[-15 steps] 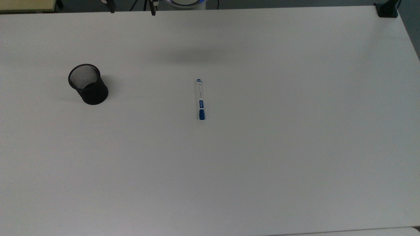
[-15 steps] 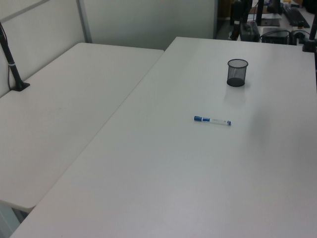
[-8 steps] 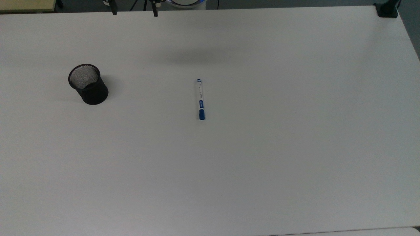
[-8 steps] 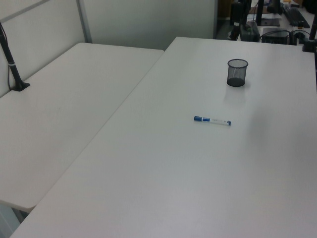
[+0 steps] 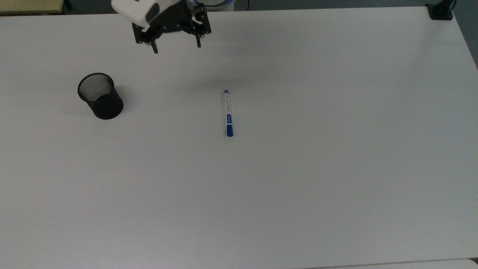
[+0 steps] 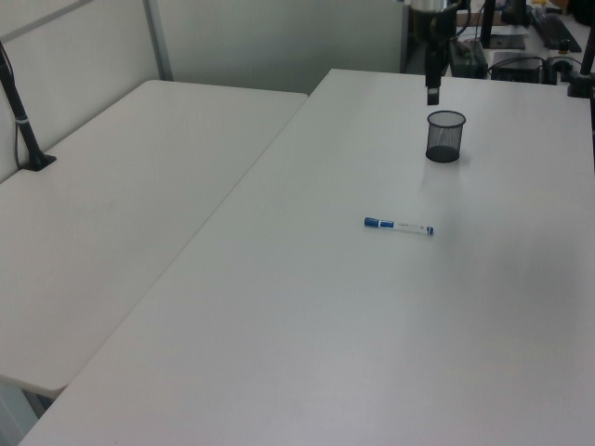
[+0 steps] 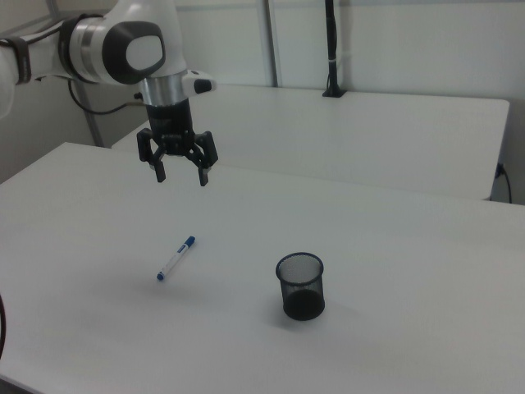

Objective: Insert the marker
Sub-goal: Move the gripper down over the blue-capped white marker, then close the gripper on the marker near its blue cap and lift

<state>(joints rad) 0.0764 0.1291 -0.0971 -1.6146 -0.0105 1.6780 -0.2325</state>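
The marker (image 5: 228,113), slim, white-barrelled, blue-capped, lies untouched on the table; the gripper (image 5: 175,44) hovers wide open, needing to descend over its barrel.

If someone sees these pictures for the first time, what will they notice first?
Probably the gripper, open and hanging high above the white table, holding nothing. Next is the marker, lying flat near the table's middle with its blue cap toward the top view's bottom. A black mesh cup stands upright to the top view's left, apart from the marker.
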